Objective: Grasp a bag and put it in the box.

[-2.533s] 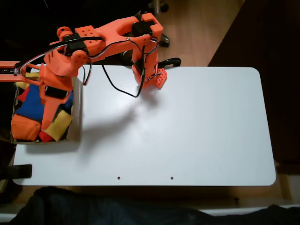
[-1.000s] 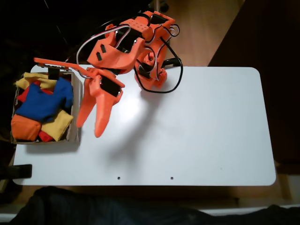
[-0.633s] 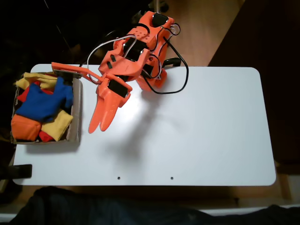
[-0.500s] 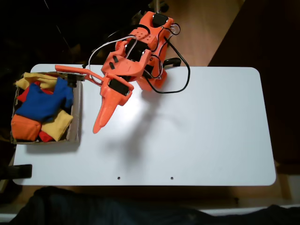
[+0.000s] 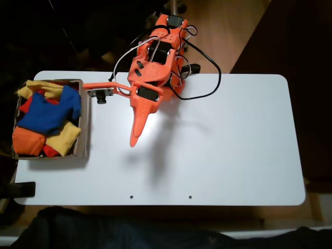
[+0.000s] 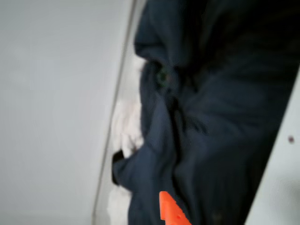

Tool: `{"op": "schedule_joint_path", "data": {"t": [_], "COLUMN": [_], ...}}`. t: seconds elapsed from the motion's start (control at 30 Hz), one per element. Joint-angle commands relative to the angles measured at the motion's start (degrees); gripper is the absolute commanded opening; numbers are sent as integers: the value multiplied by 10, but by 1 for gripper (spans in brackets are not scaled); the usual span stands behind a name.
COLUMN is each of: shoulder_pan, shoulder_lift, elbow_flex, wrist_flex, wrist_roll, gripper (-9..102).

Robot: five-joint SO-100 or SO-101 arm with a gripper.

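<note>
In the fixed view the blue bag (image 5: 45,114) lies on top of the pile inside the brown cardboard box (image 5: 86,124) at the table's left edge. My orange gripper (image 5: 134,142) hangs over the bare white table (image 5: 233,140), well right of the box, pointing toward the front edge. Its fingers are spread open and hold nothing. The wrist view is blurred; one orange fingertip (image 6: 169,213) pokes in at the bottom edge.
Orange (image 5: 27,141), yellow (image 5: 65,139) and red (image 5: 50,151) beanbags share the box with the blue one. The arm's base (image 5: 167,57) stands at the table's back edge. A person's dark clothing (image 5: 129,228) lies along the front edge, also in the wrist view (image 6: 211,117).
The arm has lifted out of the box, leaving the blue bag inside, and swung right over the table. The fingers have stayed spread.
</note>
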Motion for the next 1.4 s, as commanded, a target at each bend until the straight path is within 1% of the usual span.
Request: {"op": "schedule_joint_path", "data": {"t": [0.0, 0.27, 0.5, 0.7, 0.9, 1.37], "shoulder_pan": [-14, -44, -64, -83, -96, -108], "shoulder_lift": [26, 85, 120, 158, 200, 250], "elbow_flex": [10, 75, 97, 135, 176, 226], "wrist_flex": [14, 33, 77, 93, 109, 156], "wrist_roll": [18, 35, 62, 69, 70, 118], "gripper": [69, 69, 69, 69, 69, 69]}}
